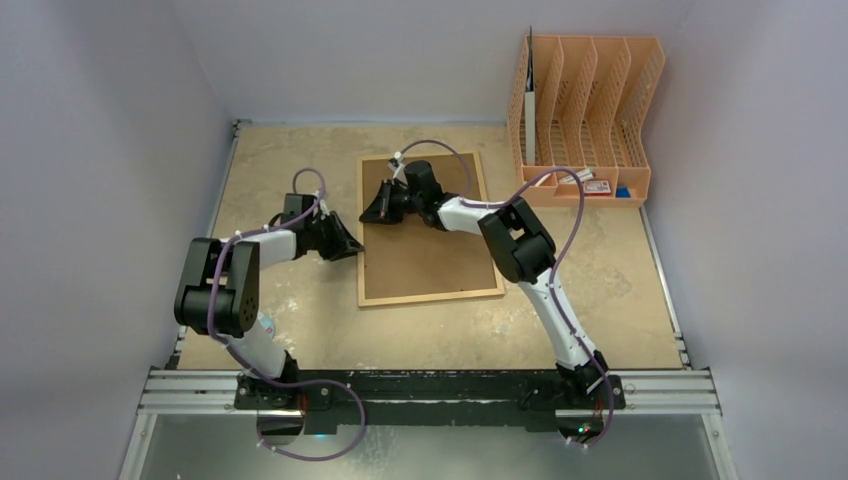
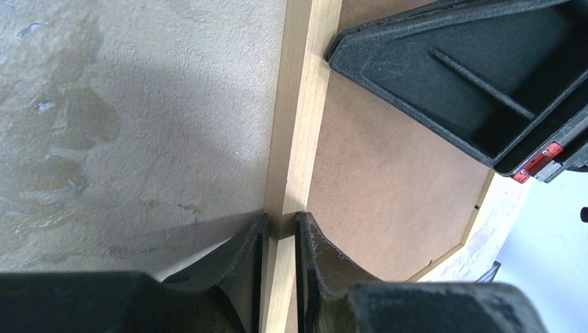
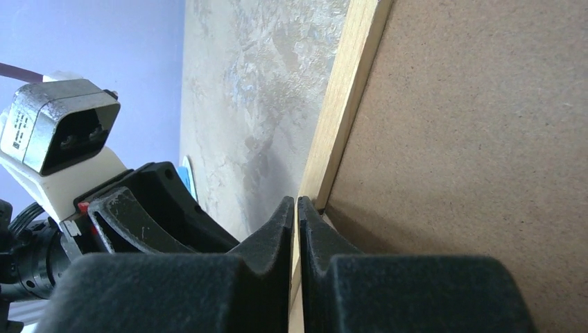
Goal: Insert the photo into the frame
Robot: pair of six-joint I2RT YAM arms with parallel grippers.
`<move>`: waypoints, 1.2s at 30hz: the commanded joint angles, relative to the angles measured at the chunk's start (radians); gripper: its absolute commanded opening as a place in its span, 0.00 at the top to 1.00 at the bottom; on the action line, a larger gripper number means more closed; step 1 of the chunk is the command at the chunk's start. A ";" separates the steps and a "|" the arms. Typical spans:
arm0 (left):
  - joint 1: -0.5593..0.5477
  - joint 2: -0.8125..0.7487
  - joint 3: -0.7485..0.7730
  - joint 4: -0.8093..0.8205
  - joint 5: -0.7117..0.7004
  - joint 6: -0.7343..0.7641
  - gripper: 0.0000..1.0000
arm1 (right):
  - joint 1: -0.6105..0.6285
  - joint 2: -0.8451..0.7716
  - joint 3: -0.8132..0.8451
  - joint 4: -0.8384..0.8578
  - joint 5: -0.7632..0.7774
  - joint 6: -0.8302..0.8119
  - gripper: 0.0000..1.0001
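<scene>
The frame (image 1: pixel 430 250) lies back up in the middle of the table, its brown fibreboard back (image 2: pixel 388 180) ringed by a thin light-wood border (image 2: pixel 298 104). My left gripper (image 2: pixel 281 218) is shut on the left border, one finger outside on the table side, the other on the fibreboard. It reaches in from the left in the top view (image 1: pixel 345 245). My right gripper (image 3: pixel 296 202) hangs over the same border (image 3: pixel 343 104) farther back (image 1: pixel 375 210). Its jaws are almost together, with nothing seen between them. The photo is out of view.
An orange file organiser (image 1: pixel 585 110) stands at the back right corner, with small items at its base. Grey walls close in the beige table (image 1: pixel 600 280) on the left, back and right. The two wrists sit close together over the frame's left side.
</scene>
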 commanded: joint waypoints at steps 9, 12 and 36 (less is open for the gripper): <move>-0.031 0.014 -0.072 -0.157 -0.064 0.023 0.96 | -0.001 -0.020 -0.030 -0.199 0.084 -0.092 0.93; -0.031 0.016 -0.069 -0.167 -0.087 0.028 0.96 | -0.005 -0.024 -0.038 -0.219 0.095 -0.097 0.94; -0.031 -0.003 -0.023 -0.187 -0.103 0.058 0.86 | -0.018 -0.114 -0.093 -0.108 0.121 -0.102 0.85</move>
